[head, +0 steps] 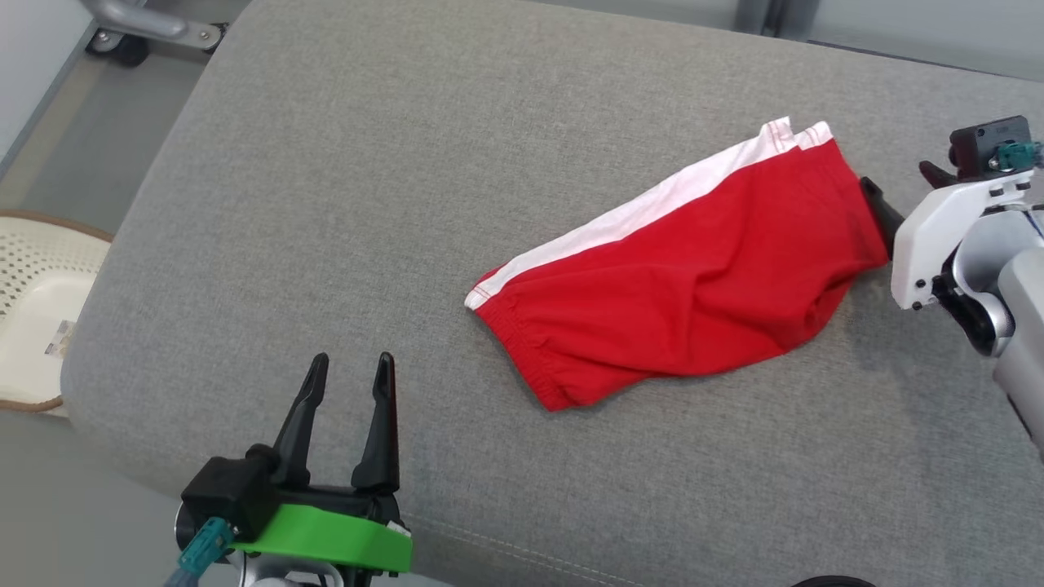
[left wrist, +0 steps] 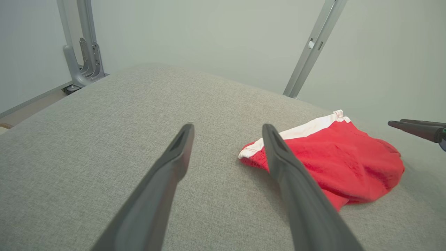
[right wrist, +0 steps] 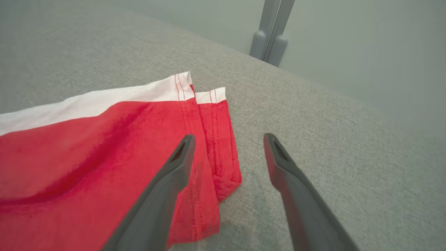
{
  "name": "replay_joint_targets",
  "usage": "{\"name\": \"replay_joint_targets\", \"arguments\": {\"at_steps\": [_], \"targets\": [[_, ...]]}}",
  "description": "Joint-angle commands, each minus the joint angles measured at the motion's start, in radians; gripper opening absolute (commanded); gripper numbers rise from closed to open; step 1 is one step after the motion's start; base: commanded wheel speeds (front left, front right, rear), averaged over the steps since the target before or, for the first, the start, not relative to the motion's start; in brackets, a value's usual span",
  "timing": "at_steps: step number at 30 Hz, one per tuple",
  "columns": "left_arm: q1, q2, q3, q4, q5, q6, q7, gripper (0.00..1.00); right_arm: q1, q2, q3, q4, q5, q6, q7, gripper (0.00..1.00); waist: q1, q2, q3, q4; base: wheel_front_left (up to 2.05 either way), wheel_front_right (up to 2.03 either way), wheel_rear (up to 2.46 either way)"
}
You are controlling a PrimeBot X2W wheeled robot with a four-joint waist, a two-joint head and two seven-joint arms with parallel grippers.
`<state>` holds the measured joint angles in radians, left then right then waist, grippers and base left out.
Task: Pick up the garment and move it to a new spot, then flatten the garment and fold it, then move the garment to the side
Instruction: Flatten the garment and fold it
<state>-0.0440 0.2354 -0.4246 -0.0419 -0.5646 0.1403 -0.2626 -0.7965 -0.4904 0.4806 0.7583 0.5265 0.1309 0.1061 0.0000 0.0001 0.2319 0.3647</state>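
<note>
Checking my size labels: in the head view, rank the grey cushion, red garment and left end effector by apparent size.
1. grey cushion
2. red garment
3. left end effector, though it is nearest the camera, which inflates its look

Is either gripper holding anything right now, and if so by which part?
Nothing is held. The left gripper stands open over the cushion, apart from the red garment. The right gripper is open at its hem corner, not closed on it.

The garment [head: 693, 277] is red with a white stripe. The bench [head: 326, 204] is plain grey. The basket [head: 33, 269] looks cream, maybe.
</note>
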Motion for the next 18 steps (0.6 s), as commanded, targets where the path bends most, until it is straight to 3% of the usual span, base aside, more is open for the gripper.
{"name": "replay_joint_targets", "arguments": {"at_steps": [1,8,18], "targets": [[-0.026,-0.02,0.006,0.016,0.012,-0.02,-0.002,1.0,-0.017,-0.019,0.013,0.023,0.006,-0.001,0.028,1.0,0.0,-0.0001,0.059,0.067,0.0,0.0,0.0],[-0.041,-0.07,0.046,0.071,0.054,-0.082,-0.002,1.0,-0.03,-0.064,0.076,0.064,0.086,-0.001,0.115,1.0,0.0,-0.0001,0.074,0.105,0.0,0.0,0.0],[-0.045,-0.117,0.096,0.092,0.093,-0.132,-0.002,1.0,-0.053,-0.123,0.133,0.106,0.122,-0.002,0.172,1.0,0.0,-0.0001,0.095,0.117,0.0,0.0,0.0]]}}
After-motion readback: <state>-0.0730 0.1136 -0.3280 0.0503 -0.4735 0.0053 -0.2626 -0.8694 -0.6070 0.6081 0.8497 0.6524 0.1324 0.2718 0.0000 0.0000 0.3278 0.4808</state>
